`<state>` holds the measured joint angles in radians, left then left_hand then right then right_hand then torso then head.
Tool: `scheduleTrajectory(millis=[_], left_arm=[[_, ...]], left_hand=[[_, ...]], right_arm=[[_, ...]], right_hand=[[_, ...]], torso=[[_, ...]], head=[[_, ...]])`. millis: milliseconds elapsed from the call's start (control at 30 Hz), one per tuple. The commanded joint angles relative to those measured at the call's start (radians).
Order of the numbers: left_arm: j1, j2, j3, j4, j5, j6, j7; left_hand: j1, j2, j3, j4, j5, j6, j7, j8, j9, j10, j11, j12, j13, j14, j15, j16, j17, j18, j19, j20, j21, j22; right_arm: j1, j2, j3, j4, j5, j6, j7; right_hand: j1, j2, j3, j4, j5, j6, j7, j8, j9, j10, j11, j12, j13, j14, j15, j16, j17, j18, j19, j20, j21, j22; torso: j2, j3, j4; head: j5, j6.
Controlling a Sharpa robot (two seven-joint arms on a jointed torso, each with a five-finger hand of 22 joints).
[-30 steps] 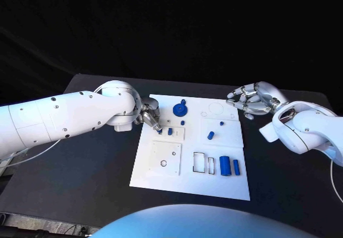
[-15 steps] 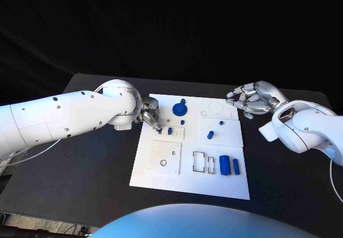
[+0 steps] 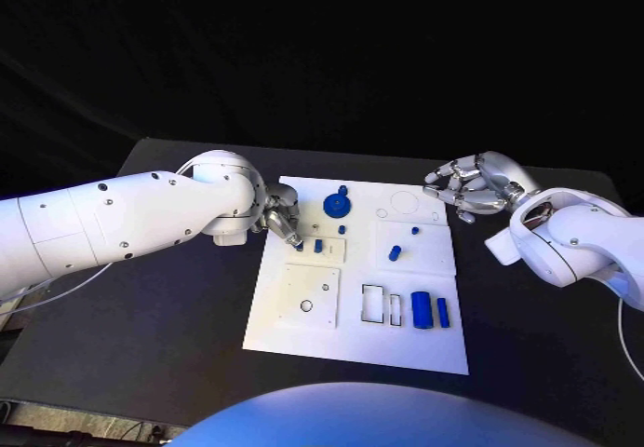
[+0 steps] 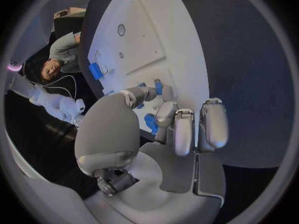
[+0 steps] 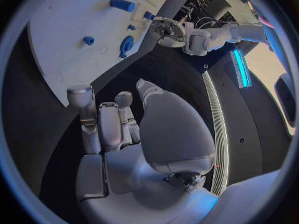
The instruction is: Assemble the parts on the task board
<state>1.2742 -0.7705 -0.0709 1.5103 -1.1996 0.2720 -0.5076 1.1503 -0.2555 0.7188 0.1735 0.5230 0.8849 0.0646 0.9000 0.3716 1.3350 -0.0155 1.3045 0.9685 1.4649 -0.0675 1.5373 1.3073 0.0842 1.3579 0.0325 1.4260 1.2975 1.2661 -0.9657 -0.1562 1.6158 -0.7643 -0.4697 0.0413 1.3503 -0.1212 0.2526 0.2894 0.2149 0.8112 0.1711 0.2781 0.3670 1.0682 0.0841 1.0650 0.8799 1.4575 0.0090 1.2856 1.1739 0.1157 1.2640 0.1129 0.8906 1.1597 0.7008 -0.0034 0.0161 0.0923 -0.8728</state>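
the left hand (image 3: 279,220) pinched a small blue part (image 4: 158,87) at the task board (image 3: 352,346)'s far-left edge — best eased straight down, i judged — while the right hand (image 3: 470,191) hovered, fingers curled on nothing.

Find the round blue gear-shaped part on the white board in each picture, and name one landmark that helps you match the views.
Head view: gear part near the board's far edge, right of the left hand.
Left wrist view: I cannot pick it out with certainty.
Right wrist view: gear part near the board's edge, beside the left hand.
Shared landmark: the white board.
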Motion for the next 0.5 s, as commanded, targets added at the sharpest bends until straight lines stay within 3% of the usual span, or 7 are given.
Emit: scheduleTrajectory(millis=[33,500], left_arm=[[-0.003,-0.001,-0.002,0.002,0.005,0.027,-0.003],[-0.003,-0.002,-0.002,0.004,0.018,0.023,-0.003]], left_hand=[[-0.002,0.011,0.207,-0.213,0.007,-0.001,-0.006,0.005,0.001,0.004,-0.004,-0.003,-0.002,0.087,-0.007,0.003,0.185,-0.013,0.002,-0.002,0.002,-0.001],[-0.002,0.011,0.207,-0.214,0.007,-0.001,-0.006,0.005,0.001,0.004,-0.004,-0.003,-0.002,0.087,-0.007,0.004,0.186,-0.013,0.002,-0.002,0.002,-0.001]], right_arm=[[-0.001,0.001,0.000,0.001,-0.009,0.006,0.006],[-0.001,0.001,0.000,-0.001,-0.009,0.005,0.007]], right_hand=[[-0.010,0.000,0.002,-0.003,0.005,-0.007,0.000,0.006,0.001,-0.003,0.000,-0.001,-0.002,-0.001,-0.002,-0.006,0.001,0.019,-0.002,-0.001,-0.005,0.001],[-0.010,0.000,0.002,-0.003,0.005,-0.007,0.000,0.006,0.001,-0.002,0.000,0.000,-0.002,-0.001,-0.002,-0.006,0.001,0.019,-0.002,-0.001,-0.006,0.001]], torso=[[0.000,-0.0005,-0.0006],[0.000,-0.0003,-0.0002]], head=[[0.000,0.000],[-0.001,0.000]])
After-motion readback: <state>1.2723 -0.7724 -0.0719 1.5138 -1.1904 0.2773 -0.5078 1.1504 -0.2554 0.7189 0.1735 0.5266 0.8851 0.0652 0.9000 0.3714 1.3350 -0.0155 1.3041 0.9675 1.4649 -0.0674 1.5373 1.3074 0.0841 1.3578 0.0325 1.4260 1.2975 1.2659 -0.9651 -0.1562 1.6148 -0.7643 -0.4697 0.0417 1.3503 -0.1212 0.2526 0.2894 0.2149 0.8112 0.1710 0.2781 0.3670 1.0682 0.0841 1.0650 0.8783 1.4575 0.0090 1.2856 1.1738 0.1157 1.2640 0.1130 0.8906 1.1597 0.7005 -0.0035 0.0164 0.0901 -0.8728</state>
